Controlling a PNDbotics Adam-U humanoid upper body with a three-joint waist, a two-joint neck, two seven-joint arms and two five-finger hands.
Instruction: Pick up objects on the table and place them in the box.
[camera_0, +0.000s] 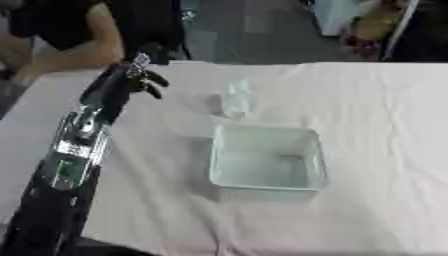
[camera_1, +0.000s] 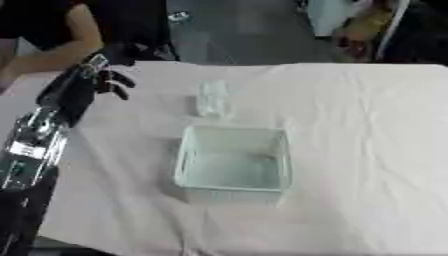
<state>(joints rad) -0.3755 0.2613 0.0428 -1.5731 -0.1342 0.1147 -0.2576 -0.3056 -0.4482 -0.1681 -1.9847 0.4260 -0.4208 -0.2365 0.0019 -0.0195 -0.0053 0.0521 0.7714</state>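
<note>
A pale green plastic box (camera_0: 268, 159) stands on the white tablecloth near the middle. Just behind it lies a small transparent object (camera_0: 234, 98), its shape hard to make out. My left arm reaches in from the lower left, and my left hand (camera_0: 138, 78) hovers near the table's far left, well to the left of the transparent object. Its fingers are curled and I see nothing in them. My right hand shows in neither view.
A white cloth (camera_0: 376, 110) covers the table, with bare cloth right of the box and in front of it. A person's arm (camera_0: 83, 47) rests at the far left edge, close behind my left hand. Dark floor and clutter lie beyond the table.
</note>
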